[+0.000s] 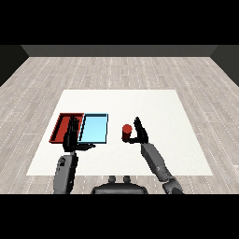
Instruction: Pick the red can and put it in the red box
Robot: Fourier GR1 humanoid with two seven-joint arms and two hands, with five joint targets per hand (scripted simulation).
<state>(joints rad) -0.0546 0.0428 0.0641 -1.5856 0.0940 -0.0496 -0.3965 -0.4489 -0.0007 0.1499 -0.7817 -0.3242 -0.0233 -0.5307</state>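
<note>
- The red can (126, 132) stands up straight on the white counter (154, 107), near the middle and a bit closer to the front edge.
- The right hand (140, 132) is just beside the can, on its right side. Its fingers (138, 124) are wide and point up, and the thumb reaches toward the can. It does not hold the can yet.
- I think the hand is set there so it can close around the can next.
- The red tray (59, 127) lies near the left edge of the counter. The light blue tray (95, 129) lies touching it, between the red tray and the can.
- Nothing is in the red tray, so the can is not put away yet.
- The left hand (73, 135) is raised over the front of the red tray. Its fingers are straight and wide, and it holds nothing.
- To get to the red tray, the can must go past the blue tray, so I think it needs a lift.
</note>
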